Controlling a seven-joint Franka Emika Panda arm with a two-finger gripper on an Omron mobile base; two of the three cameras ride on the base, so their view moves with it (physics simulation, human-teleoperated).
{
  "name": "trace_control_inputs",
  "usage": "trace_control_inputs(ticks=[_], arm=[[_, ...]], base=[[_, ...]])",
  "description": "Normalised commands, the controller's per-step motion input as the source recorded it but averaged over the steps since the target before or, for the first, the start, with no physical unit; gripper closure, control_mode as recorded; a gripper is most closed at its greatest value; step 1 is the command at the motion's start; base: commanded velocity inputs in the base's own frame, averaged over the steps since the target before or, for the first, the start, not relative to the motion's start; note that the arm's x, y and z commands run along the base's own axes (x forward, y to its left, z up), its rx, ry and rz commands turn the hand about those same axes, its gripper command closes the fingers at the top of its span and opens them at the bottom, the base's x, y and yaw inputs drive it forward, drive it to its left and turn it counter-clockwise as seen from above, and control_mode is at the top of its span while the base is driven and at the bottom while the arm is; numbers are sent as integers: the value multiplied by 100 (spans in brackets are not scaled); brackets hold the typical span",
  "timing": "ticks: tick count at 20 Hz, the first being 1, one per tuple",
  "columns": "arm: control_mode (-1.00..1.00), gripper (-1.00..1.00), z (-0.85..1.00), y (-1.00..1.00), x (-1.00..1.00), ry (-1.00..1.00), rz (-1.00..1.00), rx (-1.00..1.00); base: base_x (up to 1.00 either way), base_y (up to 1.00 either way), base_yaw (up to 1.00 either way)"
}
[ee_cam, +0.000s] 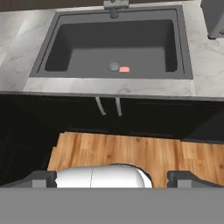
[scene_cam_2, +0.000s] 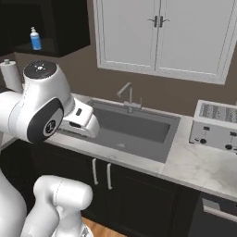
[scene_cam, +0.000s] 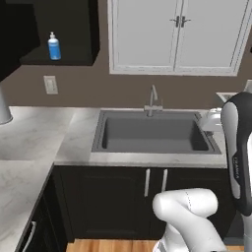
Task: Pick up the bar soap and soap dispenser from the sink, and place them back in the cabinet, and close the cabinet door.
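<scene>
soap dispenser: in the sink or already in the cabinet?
In the cabinet. The soap dispenser stands upright on the open cabinet shelf; the bar soap lies in the sink.

The arm (scene_cam_2: 39, 111) is glossy white with rounded, bulbous segments. Its joints are dark: a black cap (scene_cam_2: 40, 70) sits on one joint, dotted with small pale marks, and a black oval panel (scene_cam_2: 46, 121) on the side of it bears a faint light logo. Another link (scene_cam: 238, 150) carries a long black band with small pale lettering. The two finger tips (ee_cam: 183, 179) are small, dark grey and blocky, set wide apart.
</scene>
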Motion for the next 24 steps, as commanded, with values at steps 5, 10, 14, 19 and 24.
trace_control_inputs(ticks=[5, 10, 14, 19, 24], arm=[[100, -100, 0, 0, 0, 0, 0, 0], [100, -100, 0, 0, 0, 0, 0, 0], [100, -100, 0, 0, 0, 0, 0, 0], [100, -100, 0, 0, 0, 0, 0, 0], [100, -100, 0, 0, 0, 0, 0, 0]], base=[[4, -35, -20], [25, -2, -17], [32, 0, -20], [36, 0, -18], [42, 2, -5]])
